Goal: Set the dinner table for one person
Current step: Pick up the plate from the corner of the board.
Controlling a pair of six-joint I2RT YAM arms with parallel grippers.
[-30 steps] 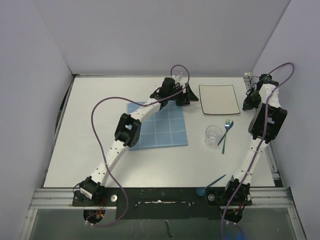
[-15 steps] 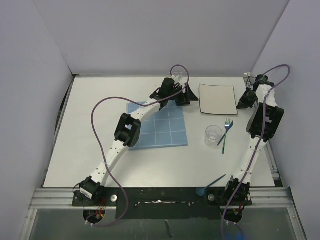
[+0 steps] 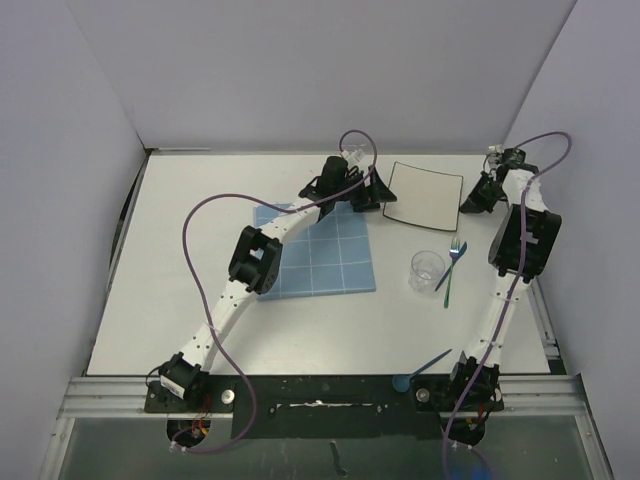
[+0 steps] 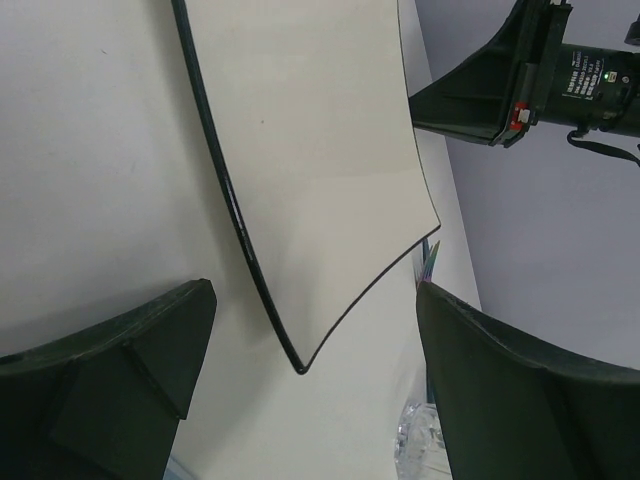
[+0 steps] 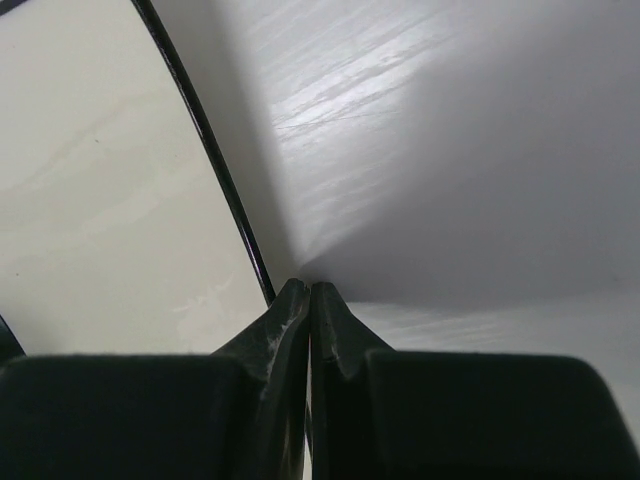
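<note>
The white dinner table (image 3: 170, 260) carries a square white plate with a dark rim (image 3: 423, 193), lying skewed at the back right. My left gripper (image 3: 372, 190) is open just left of the plate; in the left wrist view its jaws (image 4: 315, 300) stand wide apart, with the plate's near corner (image 4: 300, 150) between them and untouched. My right gripper (image 3: 467, 203) is shut, its tips pressed against the plate's right rim. In the right wrist view the closed tips (image 5: 308, 287) meet the rim of the plate (image 5: 110, 200) on the table (image 5: 450, 150).
A blue grid placemat (image 3: 320, 250) lies under the left arm. A clear glass (image 3: 426, 270) and a fork (image 3: 451, 268) lie in front of the plate. A blue spoon (image 3: 420, 368) rests at the near edge. Grey walls enclose three sides.
My right gripper has moved left against the plate's right edge. The plate has slid left and turned, so its left corner now lies between my left gripper's open jaws. The left arm has stayed put.
</note>
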